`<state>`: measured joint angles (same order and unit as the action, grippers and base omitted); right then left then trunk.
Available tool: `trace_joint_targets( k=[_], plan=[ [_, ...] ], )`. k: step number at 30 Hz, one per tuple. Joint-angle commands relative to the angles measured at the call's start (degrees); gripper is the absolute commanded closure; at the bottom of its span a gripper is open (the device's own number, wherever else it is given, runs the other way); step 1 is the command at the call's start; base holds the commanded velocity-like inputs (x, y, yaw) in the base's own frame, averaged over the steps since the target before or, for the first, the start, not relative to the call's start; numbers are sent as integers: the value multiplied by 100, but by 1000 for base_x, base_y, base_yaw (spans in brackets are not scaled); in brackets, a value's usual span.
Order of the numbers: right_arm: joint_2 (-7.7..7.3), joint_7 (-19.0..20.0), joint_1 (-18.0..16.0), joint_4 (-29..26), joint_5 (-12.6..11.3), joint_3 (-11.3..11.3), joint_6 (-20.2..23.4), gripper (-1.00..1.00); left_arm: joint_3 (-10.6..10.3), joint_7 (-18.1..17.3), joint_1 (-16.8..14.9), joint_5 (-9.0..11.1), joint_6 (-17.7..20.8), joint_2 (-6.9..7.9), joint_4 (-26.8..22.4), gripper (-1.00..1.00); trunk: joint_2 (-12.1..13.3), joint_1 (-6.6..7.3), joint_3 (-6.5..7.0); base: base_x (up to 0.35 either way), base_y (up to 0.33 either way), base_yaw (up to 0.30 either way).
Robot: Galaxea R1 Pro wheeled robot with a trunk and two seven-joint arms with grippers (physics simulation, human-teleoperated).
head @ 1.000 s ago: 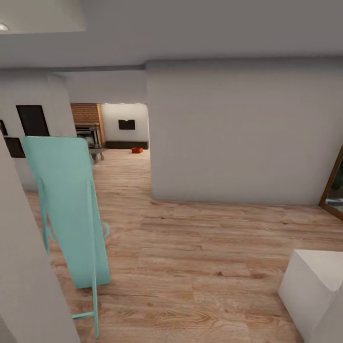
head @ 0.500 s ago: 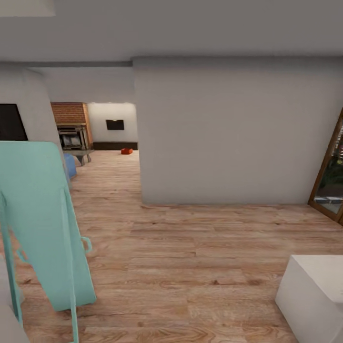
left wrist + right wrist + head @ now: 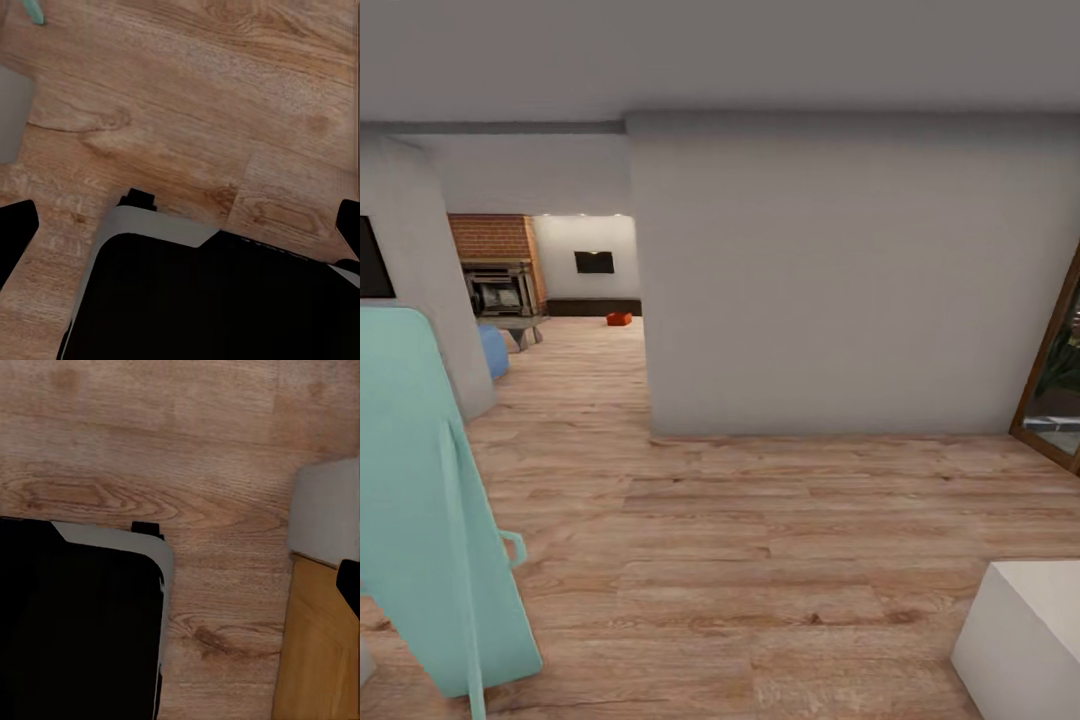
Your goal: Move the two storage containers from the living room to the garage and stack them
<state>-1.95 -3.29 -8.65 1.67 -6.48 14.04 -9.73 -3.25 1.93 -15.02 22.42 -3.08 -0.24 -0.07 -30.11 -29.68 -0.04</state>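
Down the hallway, your storage container (image 3: 619, 319) sits on the living room's pale plank floor (image 3: 760, 560); pincers' state: cannot tell.

Black robot base (image 3: 217, 300) with rounded grey-edged corners; black claw fingertips (image 3: 15, 225).

open wood floor (image 3: 780, 560) | teal stand (image 3: 420, 500) left | white block (image 3: 1025, 630) right
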Motion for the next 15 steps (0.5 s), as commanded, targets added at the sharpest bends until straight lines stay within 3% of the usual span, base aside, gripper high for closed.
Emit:
trace_joint_targets(
  k=[1,15],
  plan=[
    [8,-1,-5,18,-23,58,-38,-100,-35,18,-1,34,-15,-2,2,-100,-2,-5,-1,324,0,0],
    [17,7,-5,18,41,73,-42,-100,-35,18,-1,34,-9,14,-2,-100,-2,-5,-1,324,0,0]
  ],
)
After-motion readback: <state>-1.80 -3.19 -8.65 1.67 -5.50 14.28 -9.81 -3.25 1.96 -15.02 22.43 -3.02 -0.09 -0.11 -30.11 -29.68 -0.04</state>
